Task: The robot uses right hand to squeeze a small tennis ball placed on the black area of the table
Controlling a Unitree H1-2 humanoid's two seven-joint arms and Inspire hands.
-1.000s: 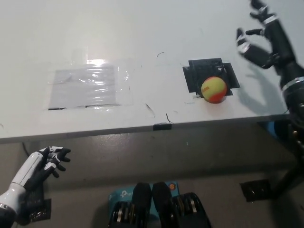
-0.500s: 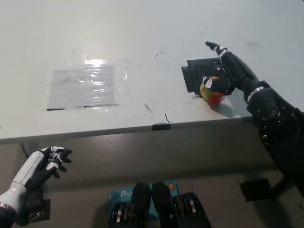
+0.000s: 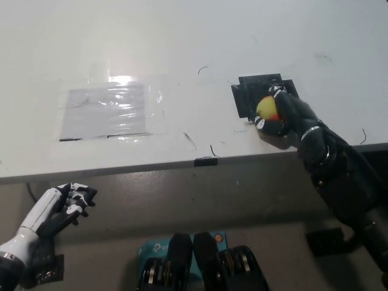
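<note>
Head view: the black right hand (image 3: 284,114) is wrapping its fingers (image 3: 264,125) around the small tennis ball (image 3: 266,108), which is sitting on the black area (image 3: 245,97) near the table's (image 3: 182,42) front edge, toward its right end. The ball is lying directly within this hand's grasp, with no long axis. The white left hand (image 3: 60,203) is hanging below the front edge, far left, fingers loosely curled on nothing. No legible writing is showing on the ball.
</note>
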